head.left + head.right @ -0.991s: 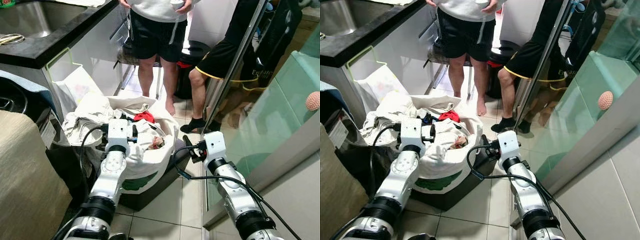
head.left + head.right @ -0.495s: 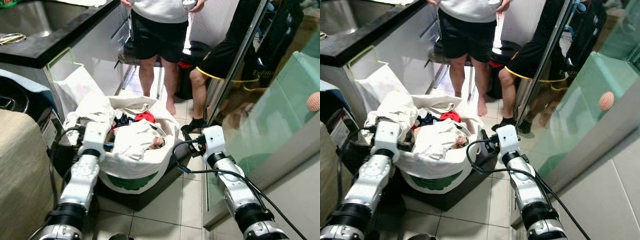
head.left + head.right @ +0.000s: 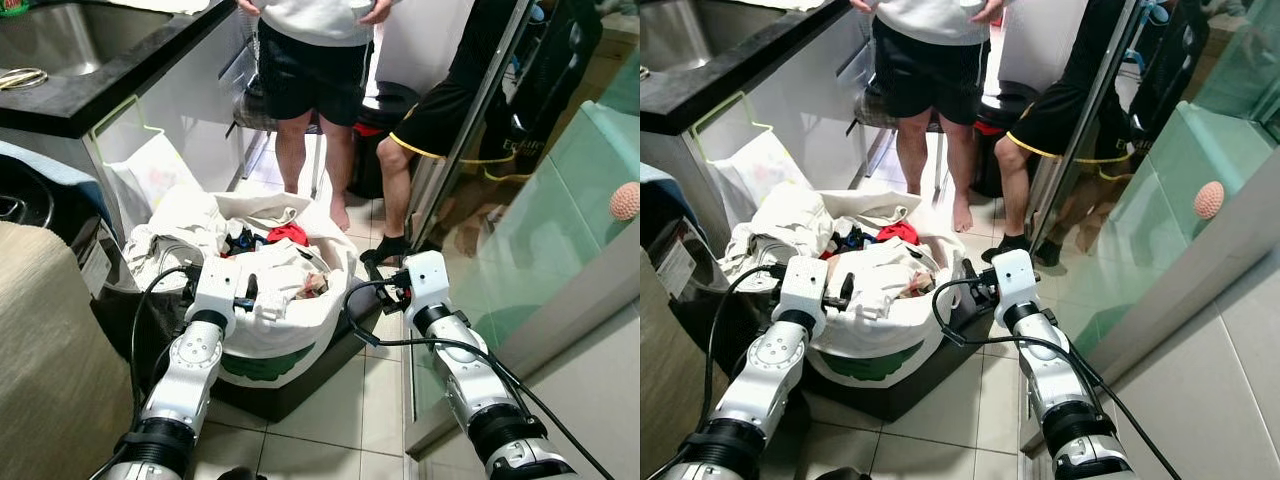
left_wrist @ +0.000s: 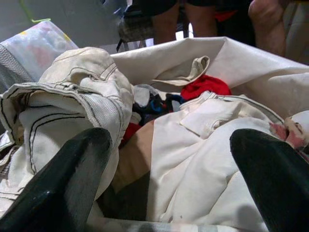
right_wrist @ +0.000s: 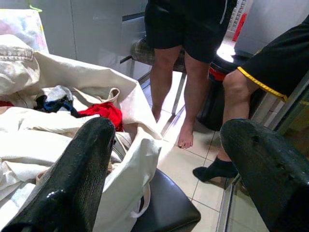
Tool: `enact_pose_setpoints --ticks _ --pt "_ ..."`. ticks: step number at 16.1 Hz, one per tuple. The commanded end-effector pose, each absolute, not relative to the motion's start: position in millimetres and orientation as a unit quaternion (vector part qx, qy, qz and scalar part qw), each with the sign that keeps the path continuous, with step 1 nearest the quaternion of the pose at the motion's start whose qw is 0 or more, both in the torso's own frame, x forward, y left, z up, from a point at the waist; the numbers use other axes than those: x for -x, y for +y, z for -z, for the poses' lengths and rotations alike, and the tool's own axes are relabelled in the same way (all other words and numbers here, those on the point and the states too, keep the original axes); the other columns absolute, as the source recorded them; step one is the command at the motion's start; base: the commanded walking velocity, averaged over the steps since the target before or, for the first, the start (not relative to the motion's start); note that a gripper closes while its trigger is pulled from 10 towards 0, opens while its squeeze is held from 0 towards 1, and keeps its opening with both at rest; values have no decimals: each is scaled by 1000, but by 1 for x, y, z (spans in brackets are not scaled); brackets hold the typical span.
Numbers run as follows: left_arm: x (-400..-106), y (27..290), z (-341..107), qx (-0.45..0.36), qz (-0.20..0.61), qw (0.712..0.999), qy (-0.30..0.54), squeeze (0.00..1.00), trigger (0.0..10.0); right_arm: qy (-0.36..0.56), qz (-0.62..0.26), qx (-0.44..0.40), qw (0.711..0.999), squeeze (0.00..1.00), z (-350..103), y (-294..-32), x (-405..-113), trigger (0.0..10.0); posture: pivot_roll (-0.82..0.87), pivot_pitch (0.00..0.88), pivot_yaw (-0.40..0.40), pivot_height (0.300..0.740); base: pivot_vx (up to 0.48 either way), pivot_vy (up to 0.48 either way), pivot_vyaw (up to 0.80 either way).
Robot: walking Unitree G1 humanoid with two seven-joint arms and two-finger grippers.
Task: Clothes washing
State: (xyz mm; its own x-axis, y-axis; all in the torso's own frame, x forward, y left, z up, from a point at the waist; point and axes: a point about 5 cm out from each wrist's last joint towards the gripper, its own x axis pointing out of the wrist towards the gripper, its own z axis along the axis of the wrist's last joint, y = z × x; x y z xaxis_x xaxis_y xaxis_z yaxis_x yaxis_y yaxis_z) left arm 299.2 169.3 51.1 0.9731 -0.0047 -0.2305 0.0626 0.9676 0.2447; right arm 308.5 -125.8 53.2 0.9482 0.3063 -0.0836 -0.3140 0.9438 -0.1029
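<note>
Here we start at the left gripper (image 3: pixel 250 293), fingers spread wide and holding nothing, hovering at the near rim of the laundry bag (image 3: pixel 290 340). In its wrist view the two black fingers (image 4: pixel 58 193) frame the heap, so the clothes lie straight ahead at twelve o'clock. Nearest is a cream garment (image 4: pixel 193 164) whose long axis runs across the gripper's line, roughly nine to three; just beyond it sit a red piece (image 4: pixel 205 87) and some dark blue fabric (image 4: pixel 154 104), and at ten o'clock a stitched off-white garment (image 4: pixel 72 96) drapes over the bag's edge.

The right gripper (image 3: pixel 385 287) also stands apart and empty, off the bag's three o'clock side above the dark stool (image 5: pixel 169 208) on which the bag rests. We judge the left arm the nearer one for a grab.

Past the bag, at twelve o'clock, two people's legs (image 3: pixel 315 150) stand on the tiled floor (image 3: pixel 340 420). How deep the pile goes, and what lies beneath the cream garment, we cannot make out.
</note>
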Motion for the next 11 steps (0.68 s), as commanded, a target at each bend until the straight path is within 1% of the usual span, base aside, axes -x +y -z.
enact_pose_setpoints --ticks 1,3,4,6,7,8,10,11 --pt "-300 160 -54 -126 33 985 109 0 10000 32 -151 61 986 0 -54 -129 -310 10000 65 0 -37 740 0 0 0" --pt "-300 148 -58 -110 40 988 98 0 10000 32 -152 61 986 0 -54 -128 -310 10000 65 0 -37 740 0 0 0" --pt "-304 126 -66 -101 65 989 82 0 10000 33 -153 60 986 0 -54 -127 -310 10000 72 0 -42 740 0 0 0" --pt "-309 105 -71 -124 103 985 67 0 10000 33 -156 60 985 0 -53 -125 -310 10000 70 0 -42 740 0 0 0" --pt "-311 101 -74 -134 113 983 61 0 10000 33 -157 60 985 0 -54 -124 -311 10000 68 0 -39 740 0 0 0" --pt "-312 104 -75 -128 105 984 62 0 10000 32 -157 60 985 0 -54 -124 -311 10000 67 0 -38 740 0 0 0" --pt "-313 123 -72 -121 70 987 74 0 10000 32 -156 61 985 0 -53 -125 -310 10000 67 0 -37 740 0 0 0" --pt "-312 137 -70 -120 48 988 83 0 10000 33 -155 61 985 0 -53 -126 -310 10000 69 0 -39 740 0 0 0"
